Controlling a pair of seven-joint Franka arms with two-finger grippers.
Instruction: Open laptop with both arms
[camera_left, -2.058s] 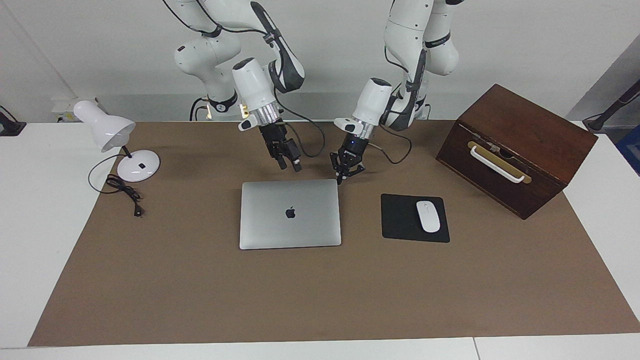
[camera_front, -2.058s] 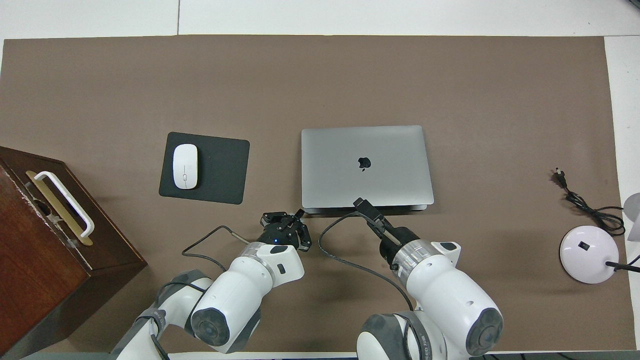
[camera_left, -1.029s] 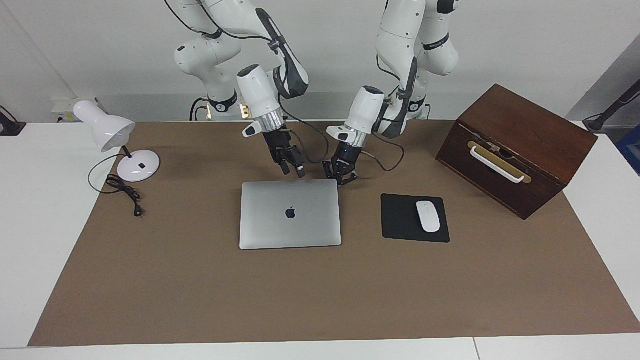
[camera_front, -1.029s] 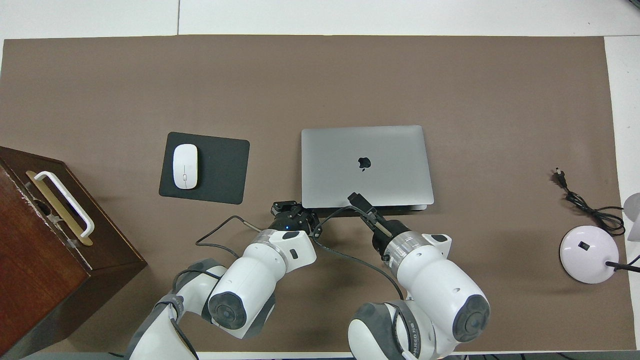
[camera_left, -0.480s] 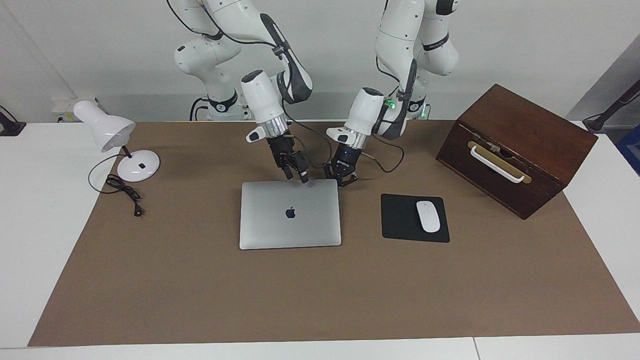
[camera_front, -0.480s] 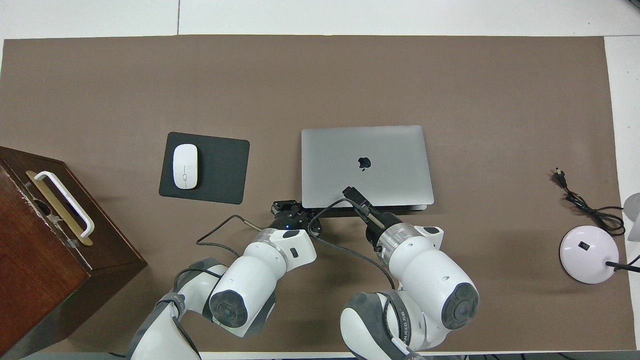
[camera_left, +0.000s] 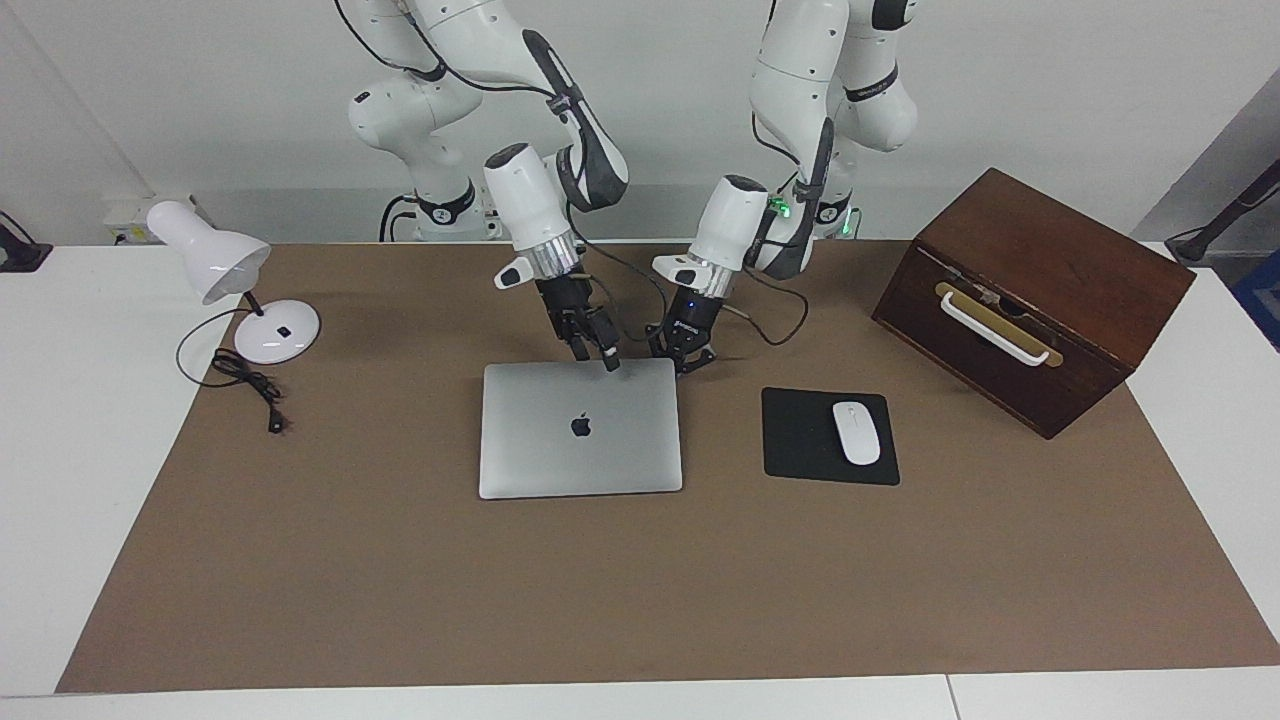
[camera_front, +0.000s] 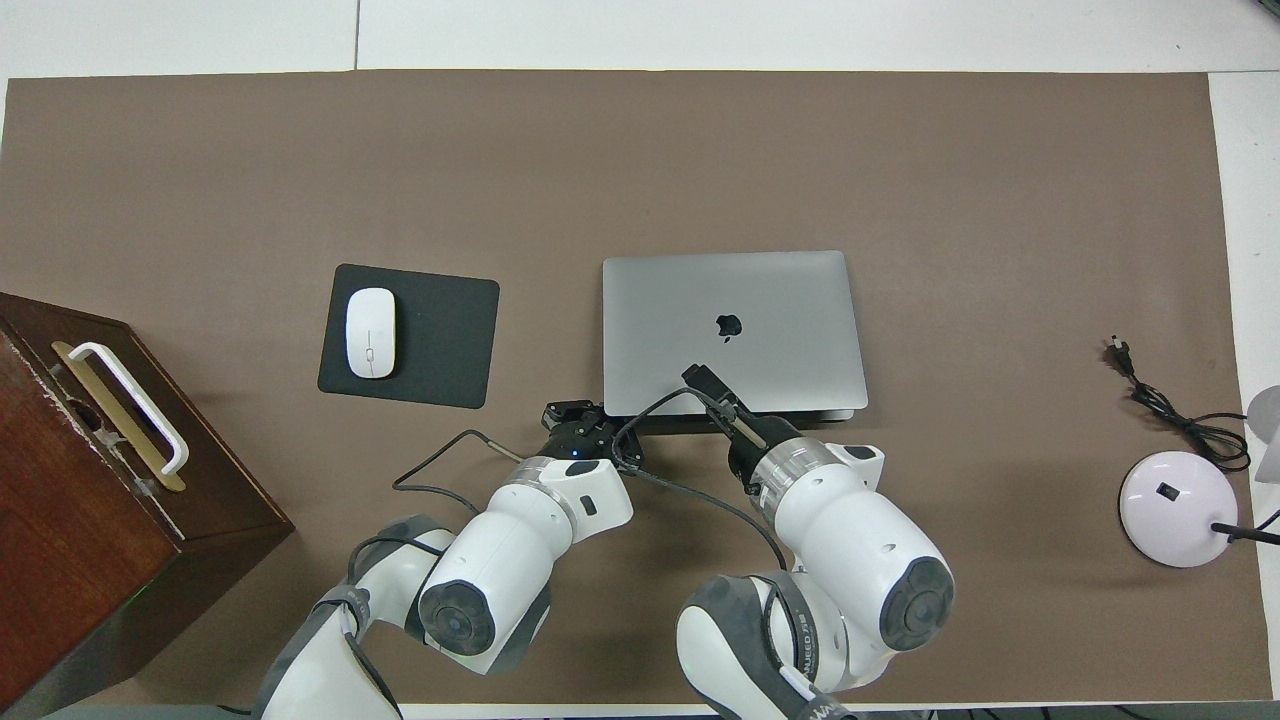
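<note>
Laptop (camera_left: 580, 428) closed and flat mid-mat, two grippers at its robot-side edge.

One laptop, lid down. The left gripper (camera_left: 682, 358), fingertips pressed together and holding nothing, sits just beside the laptop's corner toward the left arm's end. The right gripper (camera_left: 606, 360), fingers spread, is over the lid's edge nearest the robots. One mouse (camera_left: 856, 432) lies on one black pad (camera_left: 800, 440) beside the laptop; one closed wooden box (camera_left: 1030, 300) stands past it, contents hidden. One lamp (camera_left: 240, 290) is toward the right arm's end.
</note>
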